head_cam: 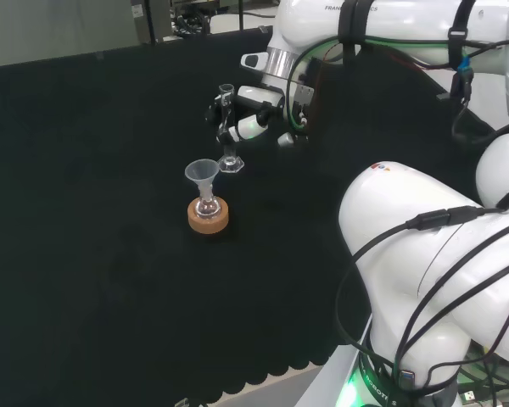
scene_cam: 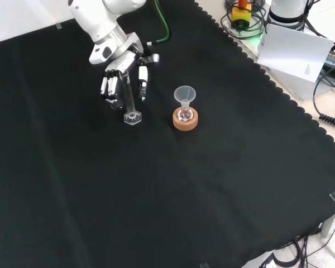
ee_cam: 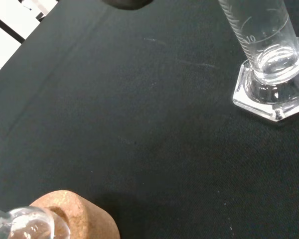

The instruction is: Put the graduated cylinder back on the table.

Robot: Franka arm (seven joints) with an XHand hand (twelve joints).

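Note:
A clear graduated cylinder [scene_cam: 128, 97] stands upright, and its hexagonal foot [scene_cam: 132, 118] looks set down on the black cloth. The hand [scene_cam: 120, 84] reaches down from above, fingers on one side of the tube and thumb on the other, closed round it. In the head view the hand [head_cam: 248, 119] holds the cylinder [head_cam: 227, 127] at mid height. The wrist view shows the cylinder's [ee_cam: 269, 47] lower tube with its scale marks above the foot [ee_cam: 271, 97]; it looks empty.
A small round flask with a clear funnel [head_cam: 203, 172] in its neck sits on a cork ring [head_cam: 209, 214], a little in front of the cylinder in the head view. In the front view the cork ring [scene_cam: 185, 120] lies right of the cylinder. Papers and cables lie beyond the cloth's scalloped edge [scene_cam: 268, 78].

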